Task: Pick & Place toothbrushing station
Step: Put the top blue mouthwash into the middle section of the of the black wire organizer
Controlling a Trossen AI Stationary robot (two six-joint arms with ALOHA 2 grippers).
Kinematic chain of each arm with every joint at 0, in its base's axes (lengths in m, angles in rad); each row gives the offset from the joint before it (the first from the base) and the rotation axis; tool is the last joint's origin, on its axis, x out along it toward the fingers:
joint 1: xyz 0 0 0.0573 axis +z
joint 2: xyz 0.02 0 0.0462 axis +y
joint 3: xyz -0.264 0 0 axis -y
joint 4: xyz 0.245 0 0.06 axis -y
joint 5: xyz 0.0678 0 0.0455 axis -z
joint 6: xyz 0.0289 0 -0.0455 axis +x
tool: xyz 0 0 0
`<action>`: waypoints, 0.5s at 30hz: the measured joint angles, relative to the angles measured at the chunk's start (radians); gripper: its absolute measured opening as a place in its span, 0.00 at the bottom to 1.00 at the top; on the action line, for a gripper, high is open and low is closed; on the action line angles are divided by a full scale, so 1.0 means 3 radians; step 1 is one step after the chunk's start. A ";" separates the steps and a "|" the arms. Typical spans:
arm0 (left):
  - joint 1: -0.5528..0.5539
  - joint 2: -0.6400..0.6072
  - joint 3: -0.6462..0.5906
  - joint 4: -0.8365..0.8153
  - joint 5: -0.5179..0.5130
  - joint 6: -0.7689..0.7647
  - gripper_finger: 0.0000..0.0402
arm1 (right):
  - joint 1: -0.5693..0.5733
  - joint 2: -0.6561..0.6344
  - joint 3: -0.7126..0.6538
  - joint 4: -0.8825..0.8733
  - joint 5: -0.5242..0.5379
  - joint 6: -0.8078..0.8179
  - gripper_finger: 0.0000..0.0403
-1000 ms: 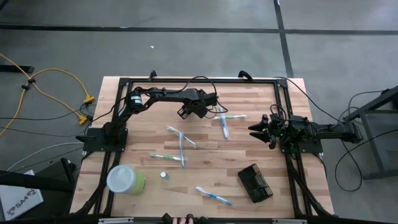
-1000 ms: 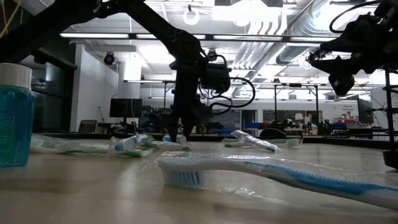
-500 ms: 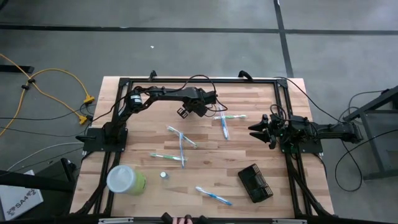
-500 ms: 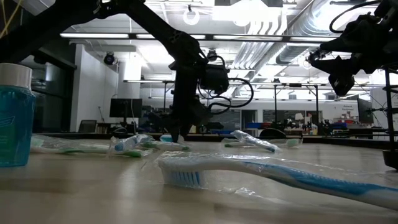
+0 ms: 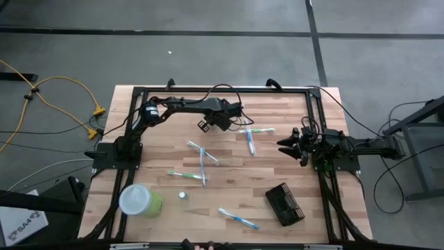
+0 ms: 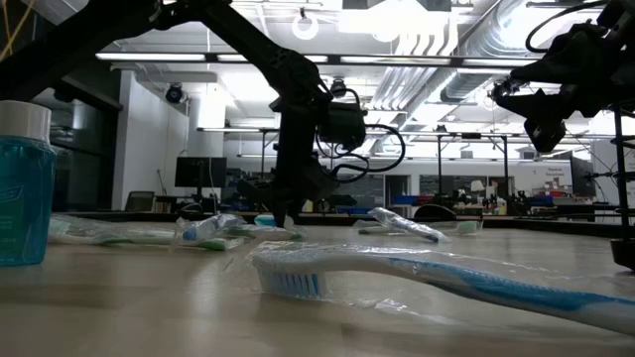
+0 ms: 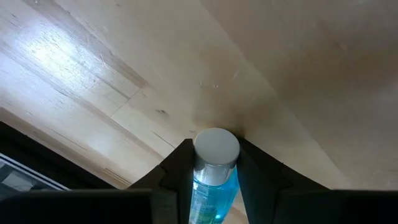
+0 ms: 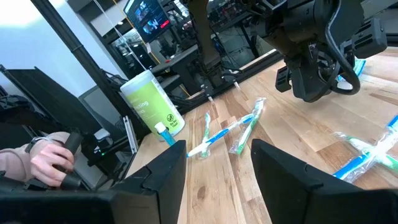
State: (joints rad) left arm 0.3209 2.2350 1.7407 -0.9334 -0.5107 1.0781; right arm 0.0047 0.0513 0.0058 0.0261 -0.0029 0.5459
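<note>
My left gripper (image 5: pixel 207 126) reaches down at the far middle of the table and is shut on a small bottle (image 7: pixel 214 180) of blue liquid with a whitish cap (image 7: pixel 216 148). The toothbrushing station (image 5: pixel 284 205), a black wire-mesh box, rests on the table at the near right, with no gripper touching it. My right gripper (image 5: pixel 283 146) waits level at the right edge, above the table. It is open, with nothing between its fingers (image 8: pixel 163 174). My left gripper pinches the small bottle between its two fingers, which lie on opposite sides of its body just below the cap (image 7: pixel 199 175). The fingers come slanting down from above. The bottle stands upright between them; whether its base is on the table cannot be seen.
Several wrapped toothbrushes lie about the middle (image 5: pixel 202 154), (image 5: pixel 250 141), (image 5: pixel 187 176) and one near the front (image 5: pixel 238 219). A lime-green cup with a whitish lid (image 5: pixel 141 200) and a second small bottle (image 5: pixel 182 196) stand at the near left. A person's hand (image 8: pixel 43 163) shows beyond the table.
My left gripper has shut its fingers onto the small bottle without shifting from its place. The bottle stands where it stood.
</note>
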 joint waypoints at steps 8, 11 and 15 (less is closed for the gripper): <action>-0.0047 0.0002 -0.0001 0.0082 -0.0140 -0.0029 0.23 | -0.0001 0.0000 0.0000 0.0000 0.0000 0.0000 0.43; -0.0047 0.0002 -0.0001 0.0081 -0.0141 -0.0032 0.23 | 0.0000 0.0000 0.0000 0.0000 0.0000 0.0000 0.43; -0.0046 0.0002 -0.0001 0.0075 -0.0210 -0.0034 0.23 | 0.0000 0.0000 0.0000 0.0000 0.0000 0.0000 0.43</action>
State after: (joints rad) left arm 0.3072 2.2356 1.7405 -0.9109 -0.5736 1.0679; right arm 0.0048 0.0513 0.0059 0.0261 -0.0028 0.5460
